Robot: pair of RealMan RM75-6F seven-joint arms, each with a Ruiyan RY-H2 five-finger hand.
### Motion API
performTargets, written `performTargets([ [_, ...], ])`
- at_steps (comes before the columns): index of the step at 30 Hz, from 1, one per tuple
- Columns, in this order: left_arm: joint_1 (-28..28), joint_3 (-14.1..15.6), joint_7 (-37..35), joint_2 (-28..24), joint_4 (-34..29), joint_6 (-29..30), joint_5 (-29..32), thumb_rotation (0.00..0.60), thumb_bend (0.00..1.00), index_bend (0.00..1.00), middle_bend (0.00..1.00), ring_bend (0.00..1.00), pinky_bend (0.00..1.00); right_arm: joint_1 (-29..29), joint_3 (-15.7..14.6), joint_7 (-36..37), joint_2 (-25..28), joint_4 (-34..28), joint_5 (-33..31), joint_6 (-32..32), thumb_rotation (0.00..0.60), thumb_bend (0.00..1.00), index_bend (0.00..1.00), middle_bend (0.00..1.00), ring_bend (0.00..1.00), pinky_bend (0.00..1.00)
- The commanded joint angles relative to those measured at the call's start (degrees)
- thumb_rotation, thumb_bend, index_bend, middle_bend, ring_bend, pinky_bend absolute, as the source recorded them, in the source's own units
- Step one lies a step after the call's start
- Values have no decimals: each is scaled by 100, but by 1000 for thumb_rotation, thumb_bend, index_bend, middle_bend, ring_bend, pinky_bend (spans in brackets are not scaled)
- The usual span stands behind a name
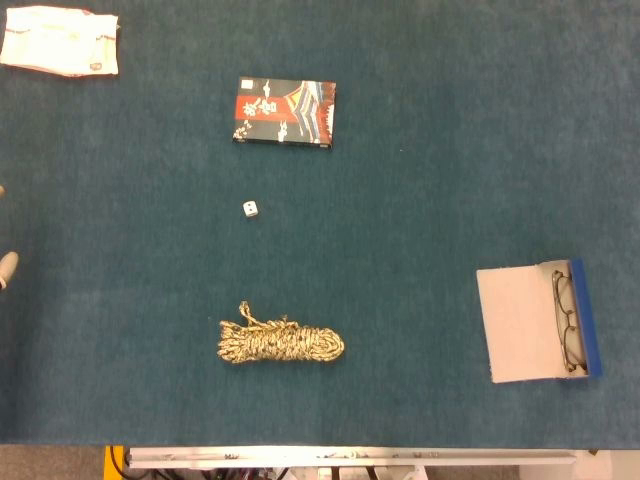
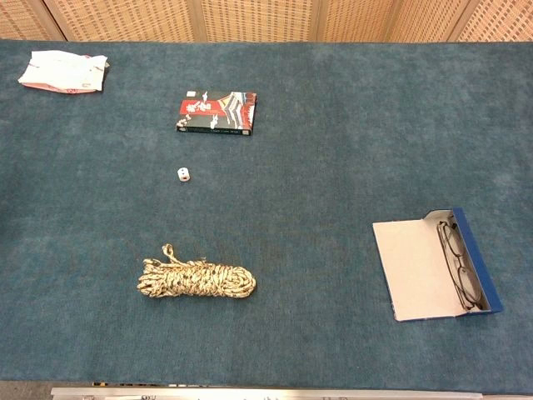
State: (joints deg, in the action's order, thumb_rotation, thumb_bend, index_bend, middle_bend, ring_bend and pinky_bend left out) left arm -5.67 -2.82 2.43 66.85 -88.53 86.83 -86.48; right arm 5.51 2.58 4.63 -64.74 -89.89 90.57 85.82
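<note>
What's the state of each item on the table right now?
glasses case: open, lid flat on the table
eyeglasses: folded, lying in the case's blue tray
rope bundle: coiled and tied, one end sticking out
die: at rest, alone on the cloth
card box: closed, lying flat
white packet: crumpled, flat by the far left corner

A flat box point(image 1: 285, 113) with a black, red and white cover carries white characters that look East Asian, too small to read. A white die point(image 1: 250, 208) lies on the tabletop point(image 1: 430, 180) near the box, and its top face shows dark pips too blurred to count. A crumpled white packet point(image 1: 58, 40) at the far left corner has a small mark at one edge, unreadable; no other text shows.
</note>
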Motion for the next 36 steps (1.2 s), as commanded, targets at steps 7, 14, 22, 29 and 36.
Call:
performTargets([
  [7, 21, 7, -6, -25, -16, -45, 61, 600, 217, 273, 349, 272, 515, 81, 0, -134, -10, -27, -42, -154, 600, 90, 238, 203, 174, 472],
  [14, -68, 14, -22, 51, 20, -157, -4, 600, 217, 272, 341, 272, 518, 72, 62, 58, 51, -20, -214, -183, 600, 90, 238, 203, 174, 450],
  [22, -348, 109, -113, -97, -190, -331, -520, 600, 217, 265, 338, 301, 539, -18, 141, 413, 114, 19, -278, 16, 600, 90, 242, 204, 173, 444],
  [29, -763, 182, -166, -701, -1182, -936, -758, 600, 320, 265, 589, 456, 602, -41, 150, 594, 159, 45, -270, 54, 600, 92, 244, 210, 174, 443],
  [36, -1306, 253, 154, -1142, -1942, -1982, -660, 600, 749, 291, 942, 683, 771, -116, 197, 788, 223, 43, -318, 185, 600, 92, 244, 213, 173, 443],
])
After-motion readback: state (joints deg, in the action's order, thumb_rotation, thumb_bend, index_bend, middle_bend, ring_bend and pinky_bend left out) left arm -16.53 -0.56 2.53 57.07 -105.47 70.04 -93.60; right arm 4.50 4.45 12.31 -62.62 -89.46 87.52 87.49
